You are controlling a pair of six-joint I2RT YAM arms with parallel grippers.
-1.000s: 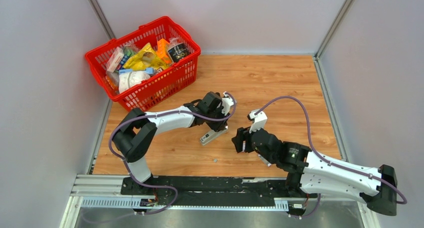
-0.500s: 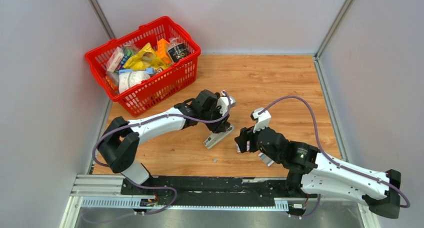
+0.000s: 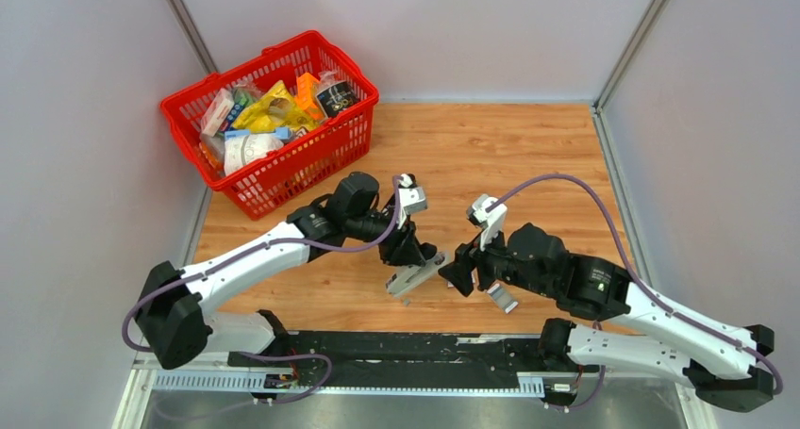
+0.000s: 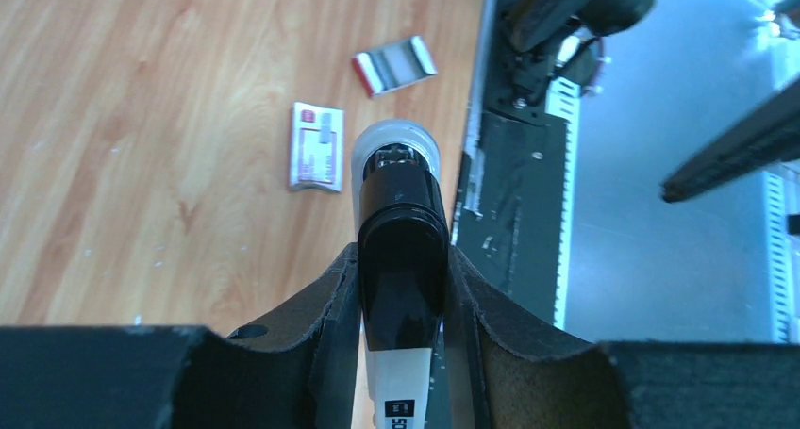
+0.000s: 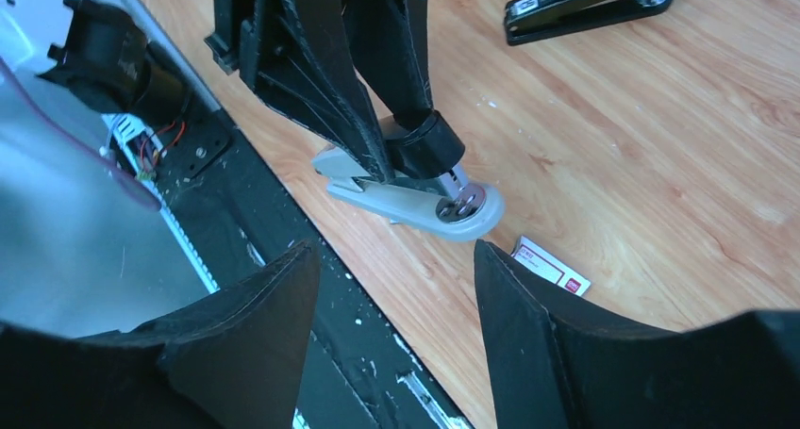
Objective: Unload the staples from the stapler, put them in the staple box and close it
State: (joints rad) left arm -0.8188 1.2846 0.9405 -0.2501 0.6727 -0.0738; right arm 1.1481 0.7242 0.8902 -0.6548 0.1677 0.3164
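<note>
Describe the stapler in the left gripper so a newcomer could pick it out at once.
On the wooden table, go from the red basket to the middle of the near edge. The stapler there is clamped in the left gripper; its grey base sets it apart from the black stapler and the small white-and-red box lying nearby.
</note>
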